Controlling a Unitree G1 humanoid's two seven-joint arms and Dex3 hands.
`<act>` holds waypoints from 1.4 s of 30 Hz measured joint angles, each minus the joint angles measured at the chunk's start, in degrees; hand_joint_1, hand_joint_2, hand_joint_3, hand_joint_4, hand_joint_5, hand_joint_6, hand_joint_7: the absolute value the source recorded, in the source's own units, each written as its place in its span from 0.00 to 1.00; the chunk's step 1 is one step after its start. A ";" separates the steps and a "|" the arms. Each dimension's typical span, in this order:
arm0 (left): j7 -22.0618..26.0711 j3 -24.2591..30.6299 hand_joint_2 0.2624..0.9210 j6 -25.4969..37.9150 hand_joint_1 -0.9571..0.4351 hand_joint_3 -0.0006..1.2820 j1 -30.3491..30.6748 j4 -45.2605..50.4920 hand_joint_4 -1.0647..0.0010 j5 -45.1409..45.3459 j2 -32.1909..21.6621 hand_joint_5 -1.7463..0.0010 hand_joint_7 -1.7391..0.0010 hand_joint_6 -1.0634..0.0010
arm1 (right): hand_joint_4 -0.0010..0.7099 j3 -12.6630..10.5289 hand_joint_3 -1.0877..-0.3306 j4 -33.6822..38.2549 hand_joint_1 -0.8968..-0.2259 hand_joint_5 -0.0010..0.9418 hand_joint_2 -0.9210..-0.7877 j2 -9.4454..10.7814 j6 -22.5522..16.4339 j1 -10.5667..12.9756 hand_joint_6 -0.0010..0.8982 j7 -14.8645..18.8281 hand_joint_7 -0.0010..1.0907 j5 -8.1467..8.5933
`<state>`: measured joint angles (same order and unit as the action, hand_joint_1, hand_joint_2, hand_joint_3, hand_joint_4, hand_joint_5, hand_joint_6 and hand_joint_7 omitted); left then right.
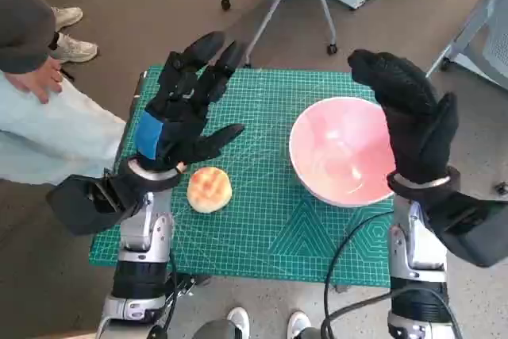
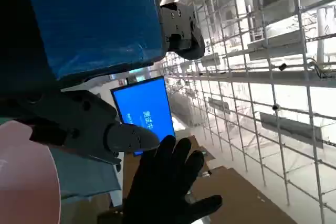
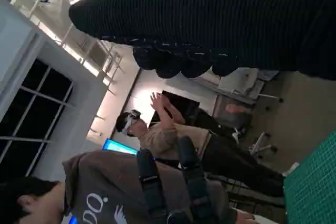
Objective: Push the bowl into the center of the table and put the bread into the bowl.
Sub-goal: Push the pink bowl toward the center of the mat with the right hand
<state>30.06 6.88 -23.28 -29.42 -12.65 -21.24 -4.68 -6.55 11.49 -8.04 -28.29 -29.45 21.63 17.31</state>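
The glossy pink round bowl (image 1: 343, 151) sits right of centre, just left of the gloved right hand (image 1: 409, 113), which is spread wide and empty; the left hand (image 1: 181, 109) is likewise.

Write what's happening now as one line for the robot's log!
left robot hand: open, raised | right robot hand: open, raised | bread: on mat | pink bowl: empty

Both arms are raised, left hand (image 1: 181, 109) spread empty, right hand (image 1: 413, 117) apparently empty too.
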 measured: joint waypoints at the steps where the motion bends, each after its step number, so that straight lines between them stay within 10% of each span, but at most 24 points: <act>1: 0.00 0.00 0.93 0.00 0.57 0.24 0.00 0.00 0.78 0.00 0.00 1.00 0.66 1.00 | 0.26 0.00 0.38 0.00 0.31 0.00 0.00 0.00 0.00 0.00 0.03 0.00 0.55 0.00; 31: 0.40 0.03 0.94 0.22 0.57 0.24 0.00 -0.17 0.78 0.00 0.01 1.00 0.65 1.00 | 0.28 -0.39 0.40 -0.14 0.30 0.01 0.00 -0.06 0.18 0.02 0.06 0.10 0.53 0.62; 37: 0.47 0.09 0.94 0.40 0.57 0.24 0.00 -0.17 0.78 -0.05 0.06 1.00 0.65 1.00 | 0.31 -4.51 0.44 4.21 0.33 0.01 0.00 -1.86 -2.84 -0.08 0.14 0.60 0.43 1.49; 42: 0.46 0.30 0.94 0.48 0.56 0.24 0.01 -0.14 0.78 -0.18 0.05 1.00 0.65 1.00 | 0.29 -8.95 0.42 12.92 0.34 0.00 0.00 -4.41 -8.18 -1.64 0.15 -2.97 0.39 -0.89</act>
<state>30.52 7.18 -22.80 -29.41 -12.80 -21.42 -4.64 -15.49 24.41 -12.45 -36.47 -31.09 18.65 16.43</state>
